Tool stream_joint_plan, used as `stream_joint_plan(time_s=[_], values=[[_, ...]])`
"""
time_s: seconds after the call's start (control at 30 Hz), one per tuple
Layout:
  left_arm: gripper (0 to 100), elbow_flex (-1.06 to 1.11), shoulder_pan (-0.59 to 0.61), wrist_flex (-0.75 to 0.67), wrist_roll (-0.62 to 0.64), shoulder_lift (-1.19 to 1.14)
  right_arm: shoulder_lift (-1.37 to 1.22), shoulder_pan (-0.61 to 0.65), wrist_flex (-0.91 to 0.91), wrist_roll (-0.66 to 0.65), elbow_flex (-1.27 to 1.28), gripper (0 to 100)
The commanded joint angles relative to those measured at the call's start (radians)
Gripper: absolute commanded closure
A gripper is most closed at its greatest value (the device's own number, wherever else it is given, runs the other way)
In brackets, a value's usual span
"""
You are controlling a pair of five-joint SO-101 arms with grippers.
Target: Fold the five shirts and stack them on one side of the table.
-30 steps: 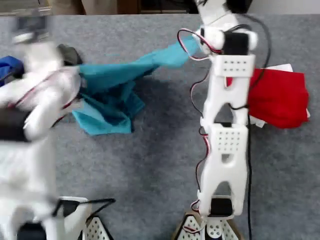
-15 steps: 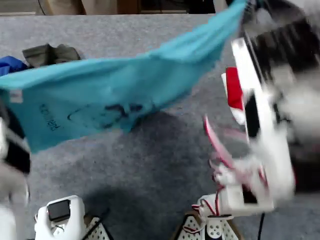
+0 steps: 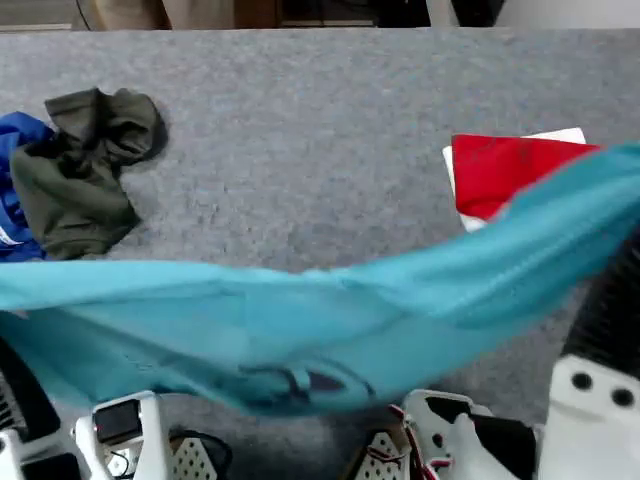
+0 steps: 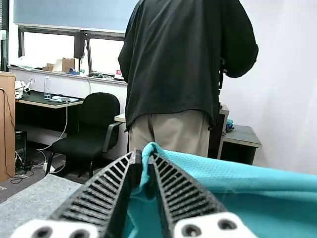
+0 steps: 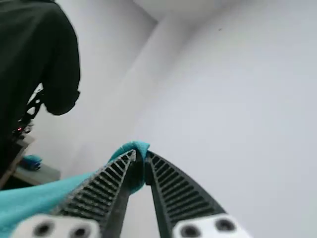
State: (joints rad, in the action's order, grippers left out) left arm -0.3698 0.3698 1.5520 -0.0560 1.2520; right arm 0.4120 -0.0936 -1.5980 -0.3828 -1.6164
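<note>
A teal shirt [image 3: 300, 330] hangs stretched across the near side of the table, high above it, in the high view. My left gripper [image 4: 142, 157] is shut on one edge of the teal shirt [image 4: 237, 183]. My right gripper [image 5: 139, 157] is shut on another edge of the teal shirt [image 5: 29, 198], lifted toward the wall. A folded red shirt [image 3: 505, 170] lies on a white one at the right. An olive shirt [image 3: 85, 170] and a blue shirt [image 3: 15, 150] lie crumpled at the left.
The grey table [image 3: 300, 150] has open room in its middle and back. The arm bases [image 3: 130, 430] stand at the near edge. A person in a dark top [image 4: 183, 64] stands beyond the table in the left wrist view.
Both arms have lifted the teal shirt off the table and pulled it out wide toward the near edge. The arms have swung out of the middle of the high view.
</note>
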Motion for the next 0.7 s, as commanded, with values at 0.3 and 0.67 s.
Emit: stream_joint_plan(time_s=[0.3, 0.67], values=[[98, 0.654, 0.008, -0.321, -0.006, 0.036, -0.041, 0.114, 0.256, -0.009, 0.582, 99.5], [98, 1.567, -0.100, -1.649, -0.012, -0.157, -0.338, 0.286, 0.845, -0.031, 1.110, 99.5]])
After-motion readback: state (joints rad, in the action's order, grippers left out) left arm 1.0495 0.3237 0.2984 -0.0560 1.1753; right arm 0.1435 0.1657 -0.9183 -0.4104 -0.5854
